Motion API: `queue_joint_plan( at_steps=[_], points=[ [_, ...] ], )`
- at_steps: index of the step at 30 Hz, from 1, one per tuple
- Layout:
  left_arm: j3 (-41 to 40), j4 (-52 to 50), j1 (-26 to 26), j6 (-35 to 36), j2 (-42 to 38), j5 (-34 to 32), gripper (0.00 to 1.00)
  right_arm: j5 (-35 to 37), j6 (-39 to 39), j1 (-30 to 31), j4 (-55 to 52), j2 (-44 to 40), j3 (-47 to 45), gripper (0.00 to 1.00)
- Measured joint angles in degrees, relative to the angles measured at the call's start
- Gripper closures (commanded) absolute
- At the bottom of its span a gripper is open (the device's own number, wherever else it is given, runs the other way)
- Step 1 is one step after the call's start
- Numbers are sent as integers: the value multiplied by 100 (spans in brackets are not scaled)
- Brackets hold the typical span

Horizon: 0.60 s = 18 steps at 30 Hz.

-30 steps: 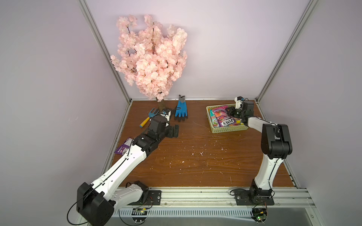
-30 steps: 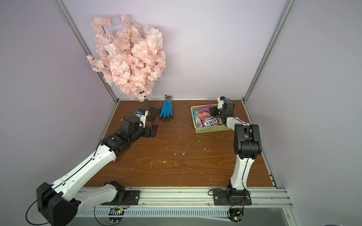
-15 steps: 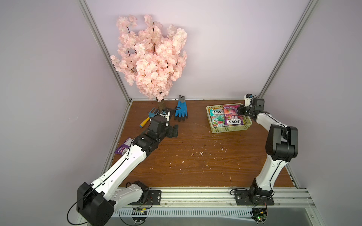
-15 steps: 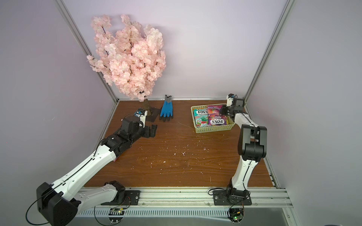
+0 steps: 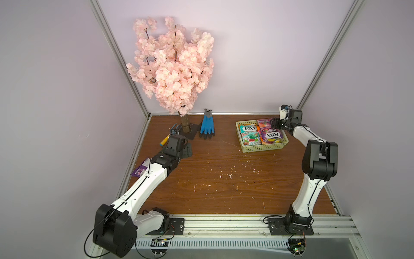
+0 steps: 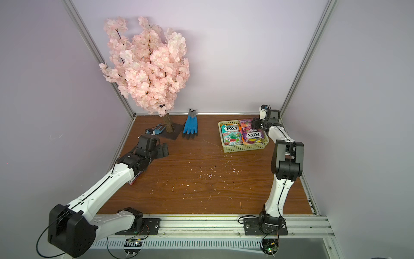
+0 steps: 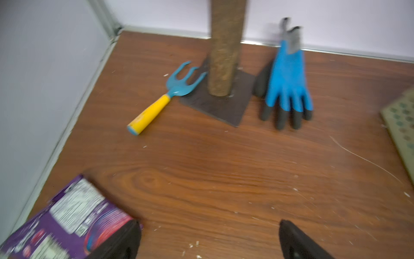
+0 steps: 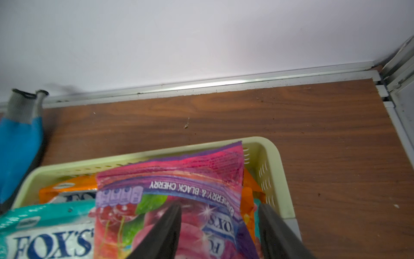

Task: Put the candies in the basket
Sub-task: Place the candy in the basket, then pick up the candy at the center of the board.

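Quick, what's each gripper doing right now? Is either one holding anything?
Left gripper: open and empty; a purple packet lies just outside one finger.
Right gripper: open above a pink-and-purple packet in the basket, not gripping it.

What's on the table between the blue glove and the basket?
Only bare table with a thin pale scratch lies between the glove and the basket. Both top views and the left wrist view show it.

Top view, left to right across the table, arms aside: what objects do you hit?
Purple candy packet → yellow-handled teal hand rake → brown trunk of the pink blossom tree → blue glove with black fingertips → pale yellow-green lattice basket.
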Motion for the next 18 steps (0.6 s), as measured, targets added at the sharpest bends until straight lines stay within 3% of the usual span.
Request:
queue_joint_plan(
  at_steps=[3, 6, 8, 11, 13, 18],
  points=[
    [-48, -146, 632, -369, 264, -63, 17, 170, 111, 85, 28, -413, -535, 32],
    [-94, -267, 953, -247, 599, -302, 28, 249, 275, 262, 138, -1047, -1189, 29],
    [-63, -289, 964, 240, 885, -376, 35, 249, 387, 420, 306, -1425, -1545, 27],
    [-22, -332, 909, 1097, 1204, -317, 35, 282, 487, 684, 560, -1849, -2011, 26],
    [-83, -282, 859, 1615, 1202, -413, 43, 326, 520, 839, 656, -2039, -2286, 26],
    [-518, 0, 835, 2822, 1032, -785, 49, 339, 520, 1104, 774, -2393, -2796, 26]
  ],
)
